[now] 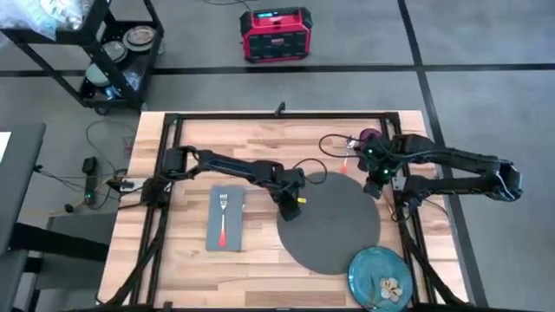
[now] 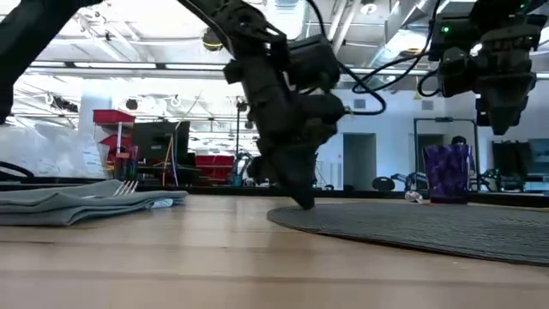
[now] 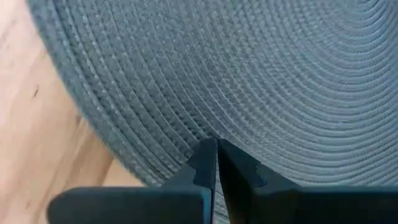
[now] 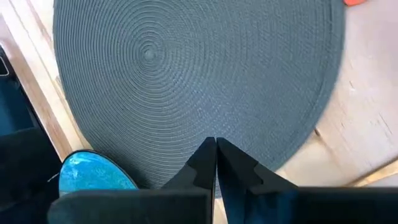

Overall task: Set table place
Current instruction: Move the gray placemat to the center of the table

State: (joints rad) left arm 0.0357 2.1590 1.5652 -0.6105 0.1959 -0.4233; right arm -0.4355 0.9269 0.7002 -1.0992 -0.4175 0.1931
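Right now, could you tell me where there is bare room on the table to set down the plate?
The mat is bare at its middle and near side; the left hand sits at its left edge. Bare table also lies left of the napkin. It is crowded at the far right, around the right hand and purple cup.
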